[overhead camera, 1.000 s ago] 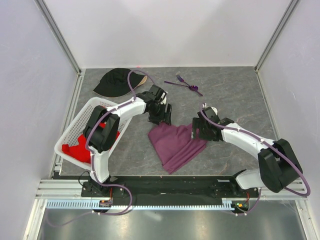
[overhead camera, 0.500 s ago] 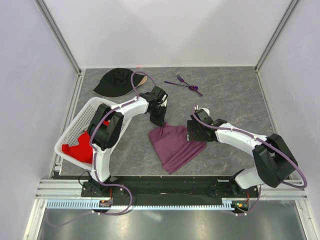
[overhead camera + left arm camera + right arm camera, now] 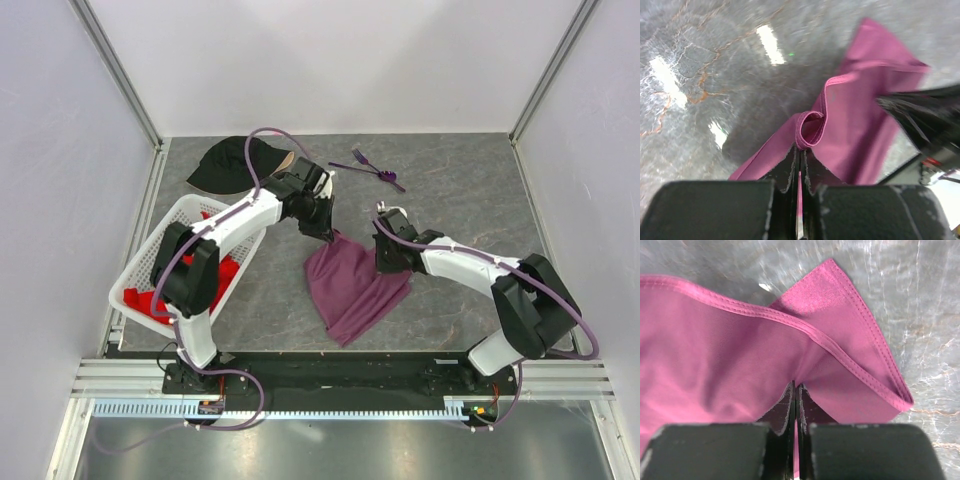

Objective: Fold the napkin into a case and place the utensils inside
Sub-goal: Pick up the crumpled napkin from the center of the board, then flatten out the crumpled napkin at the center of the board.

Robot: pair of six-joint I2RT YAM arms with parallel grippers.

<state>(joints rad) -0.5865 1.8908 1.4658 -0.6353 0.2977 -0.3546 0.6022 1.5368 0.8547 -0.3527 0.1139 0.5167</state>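
From above, the napkin (image 3: pixel 350 285) lies crumpled on the worktop (image 3: pixel 470 200), the utensils (image 3: pixel 368 168) well apart behind it; the left wrist view shows the left fingers (image 3: pixel 794 159) pinching its curled hem, and the right wrist view the right fingers (image 3: pixel 790 399) pinching the cloth inward of its edge.

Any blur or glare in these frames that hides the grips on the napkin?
Top external: sharp, evenly lit, only soft shadows beside the napkin. Left wrist: motion-smeared, with white glare patches on the table, yet the left gripper is legibly shut on a curled hem. Right wrist: crisp stitching, one small glare spot, right gripper shut on the cloth.
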